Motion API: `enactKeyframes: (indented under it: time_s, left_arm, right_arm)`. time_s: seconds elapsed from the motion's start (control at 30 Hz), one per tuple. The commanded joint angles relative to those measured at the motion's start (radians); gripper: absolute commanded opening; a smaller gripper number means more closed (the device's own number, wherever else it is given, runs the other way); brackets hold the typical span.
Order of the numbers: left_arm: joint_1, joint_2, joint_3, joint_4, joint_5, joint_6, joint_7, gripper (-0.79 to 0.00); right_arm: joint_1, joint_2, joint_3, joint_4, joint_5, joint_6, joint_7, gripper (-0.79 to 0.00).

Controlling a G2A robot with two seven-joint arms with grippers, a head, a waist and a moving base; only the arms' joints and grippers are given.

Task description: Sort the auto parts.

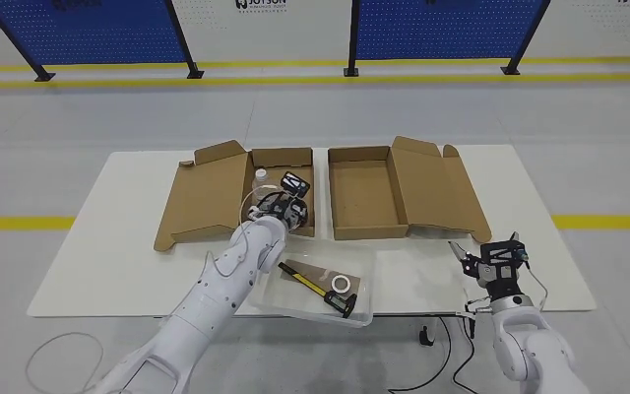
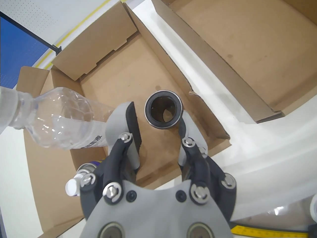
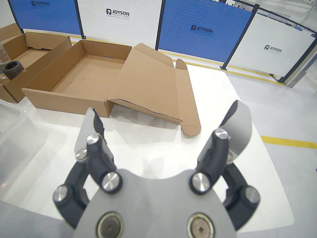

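A black ring-shaped bearing (image 2: 163, 112) sits between the fingers of my left gripper (image 2: 158, 112) over the floor of the left cardboard box (image 2: 118, 75). One finger pad (image 2: 183, 122) touches the ring and the other stands a little apart, so this gripper is open. Whether the ring rests on the box floor I cannot tell. From above, the left gripper (image 1: 283, 205) is over the left box (image 1: 221, 197). My right gripper (image 3: 163, 110) hangs open with nothing in it over the table's right front part (image 1: 489, 258). The bearing (image 3: 11, 71) also appears far off there.
A clear water bottle (image 2: 49, 122) and a spray can with a white cap (image 2: 81, 174) lie in the left box. The right cardboard box (image 1: 366, 197) has its flap spread out. A clear plastic tray (image 1: 364, 317) at the front edge holds a caliper (image 1: 315, 286) and a tape roll (image 1: 342, 284).
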Motion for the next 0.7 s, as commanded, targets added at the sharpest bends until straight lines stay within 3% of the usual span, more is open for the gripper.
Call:
enactKeyframes:
  time_s: [0.0,0.3,0.67]
  left_arm:
    - [0.008,0.002,-0.009,-0.020,0.004,-0.003,-0.001,0.000]
    - [0.106,0.032,-0.082,-0.226,0.100,-0.031,0.023,0.000]
    - [0.409,0.109,-0.323,-0.572,0.312,-0.078,0.091,0.000]
  right_arm:
    - [0.000,0.000,0.000,0.000,0.000,0.000,0.000,0.000]
    - [0.000,0.000,0.000,0.000,0.000,0.000,0.000,0.000]
    - [0.000,0.000,0.000,0.000,0.000,0.000,0.000,0.000]
